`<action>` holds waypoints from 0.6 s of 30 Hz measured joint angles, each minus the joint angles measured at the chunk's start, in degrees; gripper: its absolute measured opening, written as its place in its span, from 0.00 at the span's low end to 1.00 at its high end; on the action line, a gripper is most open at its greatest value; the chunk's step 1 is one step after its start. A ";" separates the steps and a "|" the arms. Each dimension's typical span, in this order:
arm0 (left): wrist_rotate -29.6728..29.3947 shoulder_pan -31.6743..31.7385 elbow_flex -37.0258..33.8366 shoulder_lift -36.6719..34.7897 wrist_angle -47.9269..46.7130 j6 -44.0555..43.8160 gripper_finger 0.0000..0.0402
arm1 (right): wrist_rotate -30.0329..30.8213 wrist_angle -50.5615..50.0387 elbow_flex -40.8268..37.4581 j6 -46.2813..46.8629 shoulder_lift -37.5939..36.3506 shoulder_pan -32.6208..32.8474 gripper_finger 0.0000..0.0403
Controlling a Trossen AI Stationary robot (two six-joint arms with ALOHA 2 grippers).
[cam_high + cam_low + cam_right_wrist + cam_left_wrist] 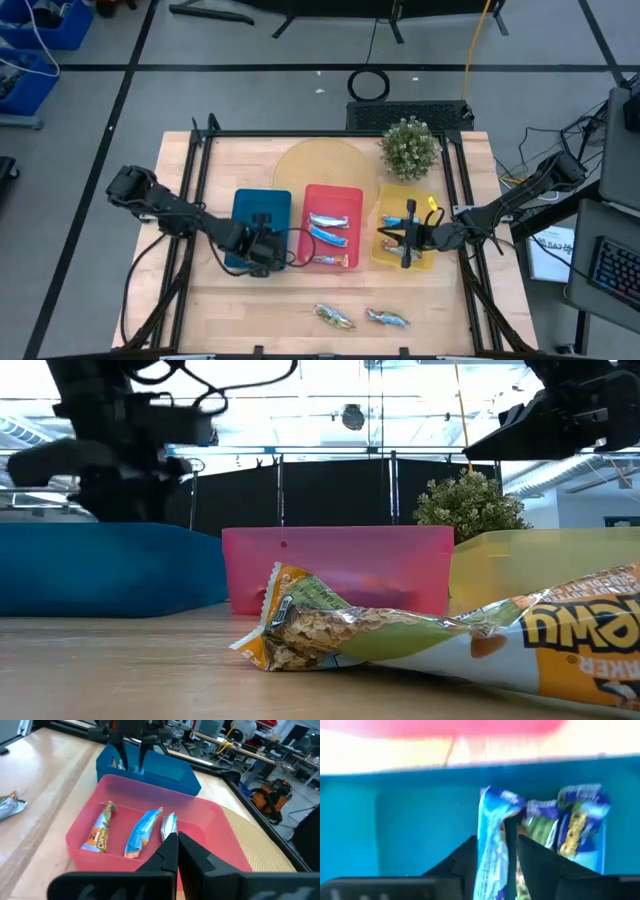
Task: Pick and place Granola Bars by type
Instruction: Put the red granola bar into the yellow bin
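Note:
My left gripper [262, 243] hangs over the blue tray [262, 208], partly open around a blue-wrapped granola bar [492, 835]. A blue, green and yellow wrapper [575, 815] shows just behind it; whether that is the same bar, I cannot tell. My right gripper [408, 240] hovers over the yellow tray [400, 200], shut and holding nothing, as the right wrist view shows [177, 845]. Three bars [142, 832] lie flat in the red tray [332, 192]. Two more bars [333, 317] [387, 318] lie on the table near its near edge. My left gripper has the blue-wrapped bar between its two parted fingers [535, 857], with the wrapper's crumpled part [495, 850] beside the fingertips. The bar sticks out past the fingertips over the blue tray's floor. Whether it touches the tray cannot be told.
A round wooden mat [320, 165] and a small potted plant [410, 147] sit at the table's far side behind the trays. The three trays stand side by side mid-table. Bare wood lies between the trays and the two loose bars.

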 joint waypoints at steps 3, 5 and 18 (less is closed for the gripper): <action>-3.45 -1.30 1.08 0.00 2.23 1.49 0.44 | -0.08 -0.15 0.00 -0.45 0.00 0.00 0.00; -7.81 -3.15 1.14 -0.01 5.08 4.63 0.45 | -0.08 -0.29 0.00 -0.10 0.00 0.00 0.00; -23.42 -12.58 -15.45 -30.67 17.35 6.16 0.03 | -0.04 -2.82 0.00 0.59 0.01 0.39 0.00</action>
